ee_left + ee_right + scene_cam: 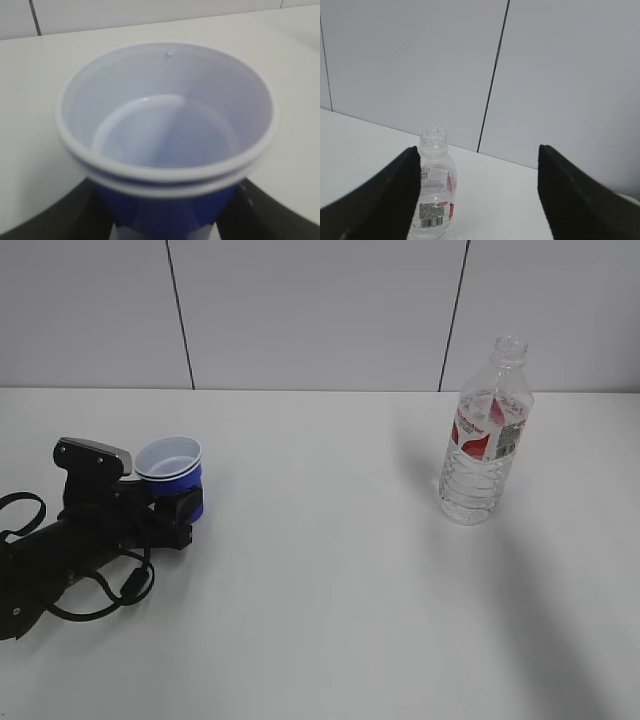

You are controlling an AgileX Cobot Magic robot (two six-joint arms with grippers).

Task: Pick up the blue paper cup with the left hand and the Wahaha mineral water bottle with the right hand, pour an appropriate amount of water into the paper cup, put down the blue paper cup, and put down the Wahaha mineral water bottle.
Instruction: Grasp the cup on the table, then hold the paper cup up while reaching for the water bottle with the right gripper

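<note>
The blue paper cup (168, 472) stands upright on the white table (320, 590) at the left. In the left wrist view the cup (165, 115) fills the frame, with small droplets on its white inner wall. My left gripper (172, 495) lies low on the table, and its black fingers (75, 215) press the cup's blue sides, shut on it. The Wahaha bottle (485, 435) stands upright and uncapped at the right. In the right wrist view the bottle (434, 190) is ahead, by the left finger. My right gripper (477, 155) is open and empty and does not show in the exterior view. I cannot tell the water level.
A white panelled wall (320, 310) with dark seams closes the far edge of the table. The left arm's black cables (100, 590) loop on the table near the front left. A soft shadow (560, 640) lies at the front right.
</note>
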